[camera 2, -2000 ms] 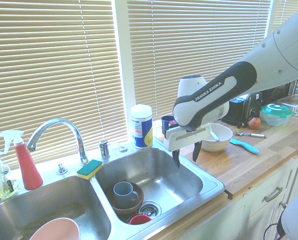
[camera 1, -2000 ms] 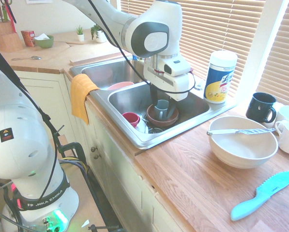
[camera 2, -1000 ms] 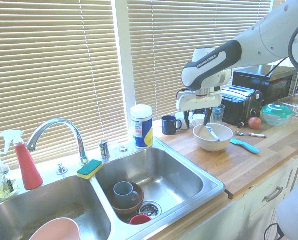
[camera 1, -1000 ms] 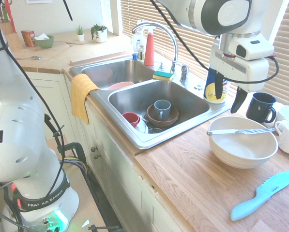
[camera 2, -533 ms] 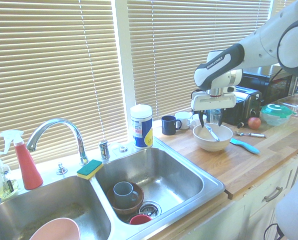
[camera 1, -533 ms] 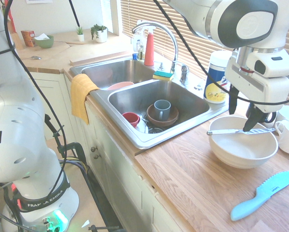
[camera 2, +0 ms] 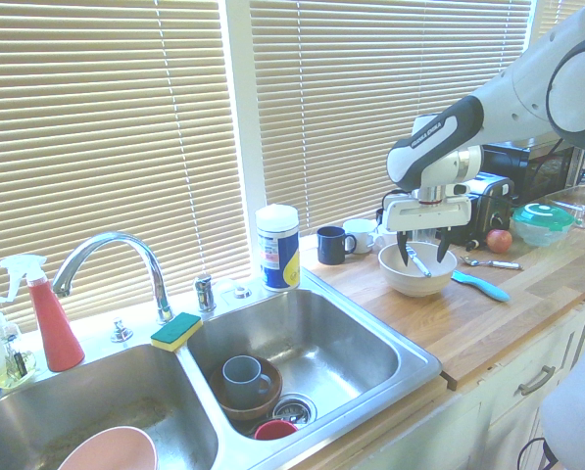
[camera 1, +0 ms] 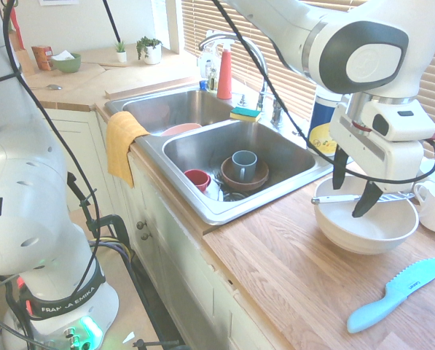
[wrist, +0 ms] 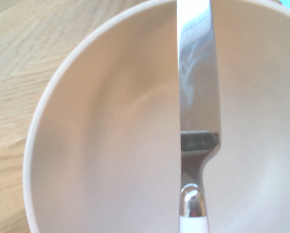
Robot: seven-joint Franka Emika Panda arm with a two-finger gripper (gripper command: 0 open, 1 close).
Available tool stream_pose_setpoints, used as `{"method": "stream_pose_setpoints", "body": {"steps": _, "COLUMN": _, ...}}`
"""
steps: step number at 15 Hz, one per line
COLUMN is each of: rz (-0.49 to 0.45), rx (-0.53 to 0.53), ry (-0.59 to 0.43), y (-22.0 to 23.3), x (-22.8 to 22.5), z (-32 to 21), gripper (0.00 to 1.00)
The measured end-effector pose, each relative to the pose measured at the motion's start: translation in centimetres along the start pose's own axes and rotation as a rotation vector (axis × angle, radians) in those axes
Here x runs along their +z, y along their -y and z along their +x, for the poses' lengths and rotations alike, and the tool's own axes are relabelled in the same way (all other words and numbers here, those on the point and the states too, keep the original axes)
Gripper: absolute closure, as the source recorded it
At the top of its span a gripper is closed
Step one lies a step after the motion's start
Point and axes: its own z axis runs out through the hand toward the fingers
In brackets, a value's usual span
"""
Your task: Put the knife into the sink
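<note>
— One change matters: the claw (camera 1: 354,198) has come from over the stainless steel double-basin sink (camera 1: 275,157) across to the round white ceramic bowl (camera 1: 392,237), jaws wide and empty.

— And the slim shiny metal table knife (camera 1: 334,198)?

— Lying across that bowl's rim, between the fingers but ungripped — so closing and lifting it comes next, I'd say.

Robot arm base (camera 1: 53,310) reads "FRANKA EMIKA" (white lettering).
</note>
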Motion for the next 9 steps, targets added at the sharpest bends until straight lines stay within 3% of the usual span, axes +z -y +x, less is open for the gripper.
{"method": "stream_pose_setpoints", "body": {"steps": 9, "rz": -0.003, "rx": -0.015, "ry": 0.003, "y": 0.1, "x": 1.1, "z": -1.0, "gripper": 1.0}}
